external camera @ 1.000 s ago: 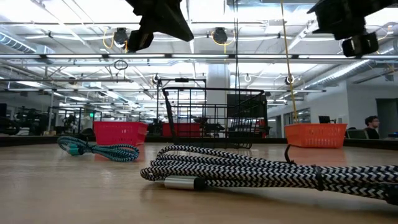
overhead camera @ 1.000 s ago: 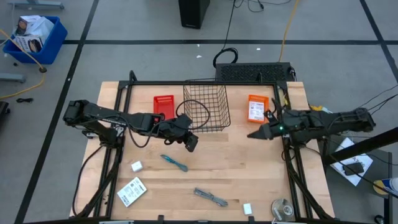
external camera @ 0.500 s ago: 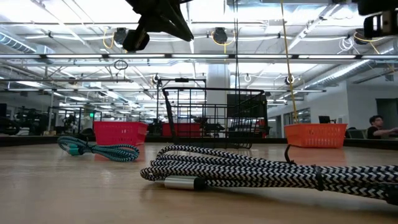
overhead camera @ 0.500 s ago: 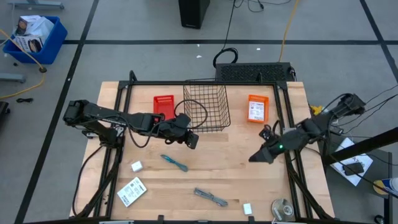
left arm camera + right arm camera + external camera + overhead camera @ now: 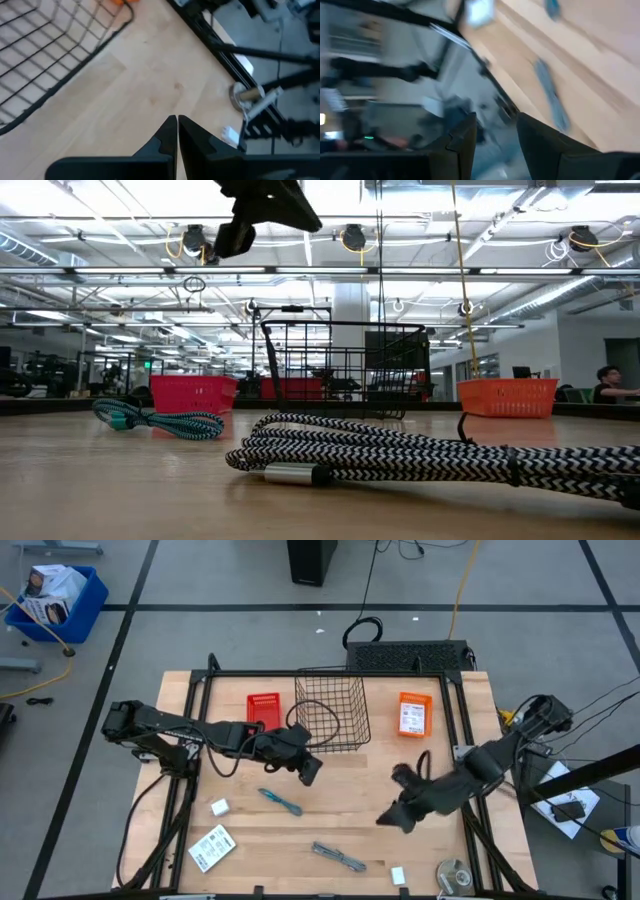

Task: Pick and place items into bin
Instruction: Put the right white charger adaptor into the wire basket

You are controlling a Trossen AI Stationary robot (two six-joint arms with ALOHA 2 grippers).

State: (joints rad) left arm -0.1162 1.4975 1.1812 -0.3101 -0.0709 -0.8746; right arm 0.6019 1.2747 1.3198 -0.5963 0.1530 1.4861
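My left gripper (image 5: 311, 771) hangs shut above the table's middle, just near of the wire basket (image 5: 332, 712); it also shows high up in the low view (image 5: 265, 210). My right gripper (image 5: 392, 819) is open and holds nothing, in the air right of centre. Lying flat on the wood are a teal braided cable (image 5: 280, 801), a grey braided cable (image 5: 338, 857), a white printed packet (image 5: 211, 848) and two small white blocks (image 5: 219, 807) (image 5: 398, 876). The low view shows both cables (image 5: 160, 421) (image 5: 420, 455) up close.
A red basket (image 5: 264, 710) lies left of the wire basket and an orange one (image 5: 413, 715) right of it. A round silver roll (image 5: 453, 875) sits at the near right corner. The black frame rails (image 5: 468, 790) run along both table sides.
My right gripper has swung from beside the orange basket toward the near edge and toward the table's middle, leaving the top of the low view. My left gripper has stayed about where it was.
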